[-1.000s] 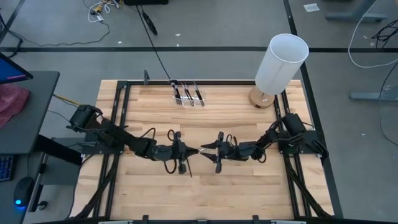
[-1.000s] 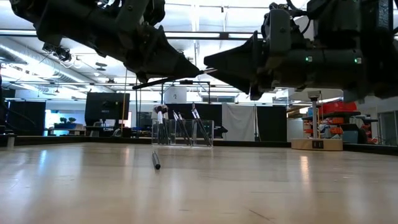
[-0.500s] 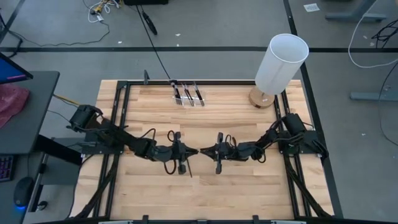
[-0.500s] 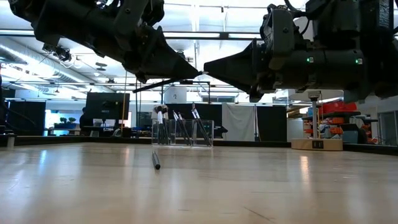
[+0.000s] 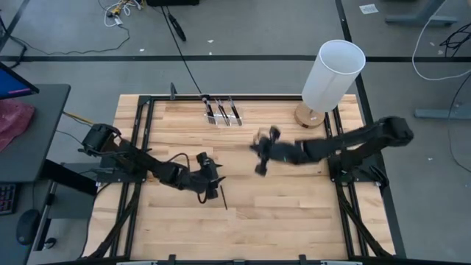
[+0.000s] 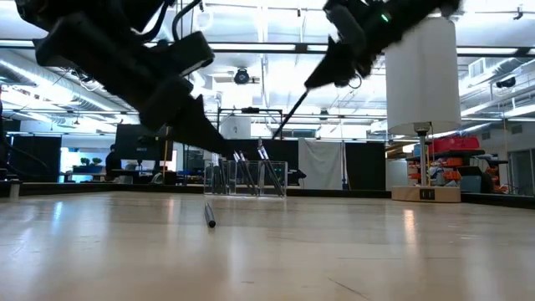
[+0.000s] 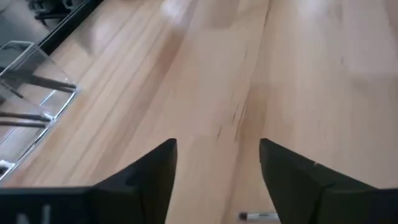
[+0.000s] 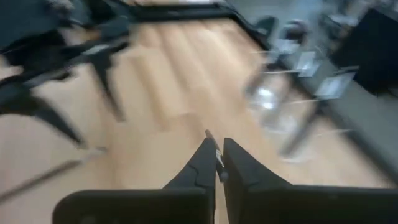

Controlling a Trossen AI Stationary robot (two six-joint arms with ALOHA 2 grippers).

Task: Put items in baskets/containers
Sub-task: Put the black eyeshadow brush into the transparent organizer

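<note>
Clear organiser box (image 5: 222, 112) sitting at table's far edge, holding several dark brushes (image 6: 242, 171); one brush (image 6: 210, 215) lying flat mid-table.

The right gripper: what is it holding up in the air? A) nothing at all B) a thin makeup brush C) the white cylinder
B: the right gripper is shut on a thin dark makeup brush that slants down from it, high above the table.

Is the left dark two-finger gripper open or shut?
Open: the left gripper's fingers stand apart with bare table between them.
</note>
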